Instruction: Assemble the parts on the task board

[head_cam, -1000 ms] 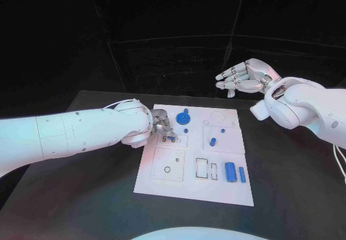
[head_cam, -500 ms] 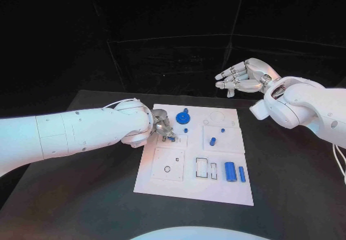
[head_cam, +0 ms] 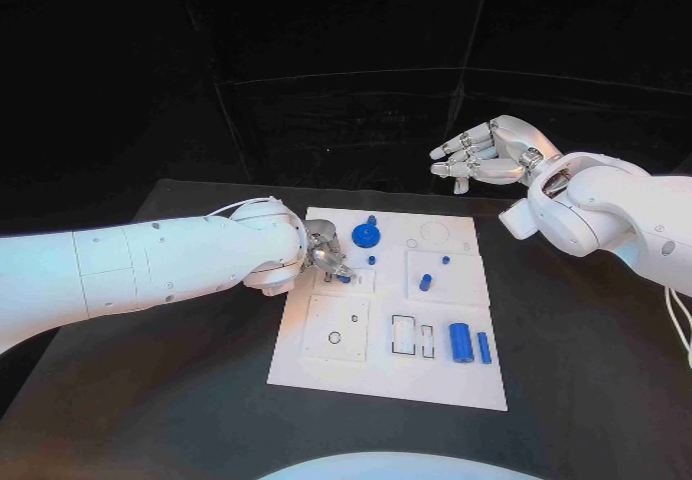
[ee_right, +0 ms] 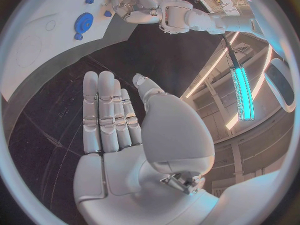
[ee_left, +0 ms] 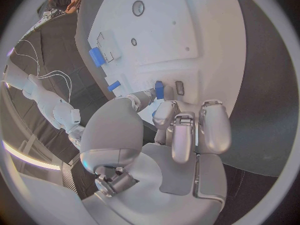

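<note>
Left wrist view: left hand (ee_left: pixel 178 130) fingers curled down, tips pinching a small blue part (ee_left: pixel 159 89) at a slot on the white task board (ee_left: pixel 206 45) | head view: right hand (head_cam: pixel 488 150) raised beyond the table, fingers apart, holding nothing.

White rectangular task board (head_cam: pixel 378 385) flat on black table, long side running away from robot. Round blue gear-like part (head_cam: pixel 366 236) near far edge, small blue peg (head_cam: pixel 371 260) just beside it. Short blue peg (head_cam: pixel 426 283) standing mid-board. Large blue cylinder (head_cam: pixel 460 342) and thin blue bar (head_cam: pixel 485 348) lying side by side near right edge. Small blue block (ee_left: pixel 159 89) at slot, pinched by left hand (ee_left: pixel 181 127).
</note>
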Tool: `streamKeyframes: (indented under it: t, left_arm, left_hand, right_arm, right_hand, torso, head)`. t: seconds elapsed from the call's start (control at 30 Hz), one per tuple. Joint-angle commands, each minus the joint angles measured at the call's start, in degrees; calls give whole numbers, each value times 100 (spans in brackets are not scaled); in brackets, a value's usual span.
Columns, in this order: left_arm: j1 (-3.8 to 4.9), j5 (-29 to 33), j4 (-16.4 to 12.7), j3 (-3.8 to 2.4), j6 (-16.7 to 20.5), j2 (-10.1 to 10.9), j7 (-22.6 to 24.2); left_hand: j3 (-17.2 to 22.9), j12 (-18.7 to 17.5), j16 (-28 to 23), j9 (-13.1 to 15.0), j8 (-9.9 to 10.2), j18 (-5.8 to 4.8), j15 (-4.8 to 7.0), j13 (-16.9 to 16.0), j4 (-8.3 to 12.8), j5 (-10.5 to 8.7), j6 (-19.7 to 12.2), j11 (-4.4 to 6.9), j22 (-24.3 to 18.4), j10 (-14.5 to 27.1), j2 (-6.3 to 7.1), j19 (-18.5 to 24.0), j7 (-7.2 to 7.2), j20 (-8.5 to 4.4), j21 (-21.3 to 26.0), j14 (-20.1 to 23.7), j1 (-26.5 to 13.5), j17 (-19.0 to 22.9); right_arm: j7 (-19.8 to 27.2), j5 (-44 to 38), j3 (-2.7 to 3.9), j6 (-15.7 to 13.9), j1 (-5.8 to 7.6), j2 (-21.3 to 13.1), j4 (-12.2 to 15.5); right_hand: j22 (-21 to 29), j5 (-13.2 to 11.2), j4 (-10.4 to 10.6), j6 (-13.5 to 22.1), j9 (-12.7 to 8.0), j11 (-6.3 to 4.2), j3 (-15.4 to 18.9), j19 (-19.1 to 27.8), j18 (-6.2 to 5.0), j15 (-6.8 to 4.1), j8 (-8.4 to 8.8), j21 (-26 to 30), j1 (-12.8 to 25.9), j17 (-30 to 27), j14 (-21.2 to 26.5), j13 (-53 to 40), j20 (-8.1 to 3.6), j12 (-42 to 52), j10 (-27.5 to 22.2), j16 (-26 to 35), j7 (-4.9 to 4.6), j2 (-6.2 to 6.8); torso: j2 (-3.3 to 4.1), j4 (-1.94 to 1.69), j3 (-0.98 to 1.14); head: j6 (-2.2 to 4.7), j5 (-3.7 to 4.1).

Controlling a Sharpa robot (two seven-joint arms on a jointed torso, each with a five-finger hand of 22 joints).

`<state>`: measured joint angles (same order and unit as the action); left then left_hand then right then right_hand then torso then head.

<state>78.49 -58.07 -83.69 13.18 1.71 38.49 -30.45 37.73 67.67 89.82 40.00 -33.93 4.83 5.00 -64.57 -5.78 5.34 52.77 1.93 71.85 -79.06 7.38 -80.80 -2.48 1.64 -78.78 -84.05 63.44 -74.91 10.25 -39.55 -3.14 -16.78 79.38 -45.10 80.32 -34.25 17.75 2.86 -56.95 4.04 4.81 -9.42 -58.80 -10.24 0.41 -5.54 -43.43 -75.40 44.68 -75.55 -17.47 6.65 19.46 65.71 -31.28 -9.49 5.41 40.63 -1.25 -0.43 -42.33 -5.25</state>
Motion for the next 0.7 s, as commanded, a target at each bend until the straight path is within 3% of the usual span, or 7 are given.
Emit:
streamKeyframes:
  t: [0.03,0.47,0.7]
  left_arm:
    - [-9,-39,-12,9,-132,-2,-67]
    - [-8,-30,14,8,-153,-27,-31]
    - [-4,-20,48,6,-150,-57,-23]
  left_hand:
    - [762,17,18,-7,-32,-77,-10,-4,793,33,18,-7,8,-34,47,-35,19,-7,-31,-595,8,-1509]
    - [743,-29,18,-8,-45,-78,3,57,767,31,79,11,19,-27,42,-42,43,-16,-36,-595,-53,-1509]
    - [429,67,18,-25,-67,-90,36,-29,525,5,247,55,79,-99,35,-73,105,-45,-64,-595,-381,-1509]
  right_arm:
    - [30,-10,4,35,10,5,2]
    - [5,-10,4,33,10,11,-4]
    - [-19,-28,4,34,10,21,-12]
  right_hand:
    - [-7,19,31,49,0,0,-2,41,-17,19,-17,18,23,-5,-30,5,16,-2,-30,23,-4,-14]
    - [-7,24,33,51,0,1,-4,42,-17,20,-17,21,20,-10,-29,9,17,-2,-33,24,-5,-18]
    - [-9,30,-9,58,2,-5,-37,43,-21,15,-20,28,-68,-35,-27,23,17,0,-41,27,-4,-18]
  torso:
    - [0,0,1]
    - [3,-3,-3]
    - [-1,0,4]
  head:
    - [-3,-1]
    - [1,-20]
    - [-12,-24]
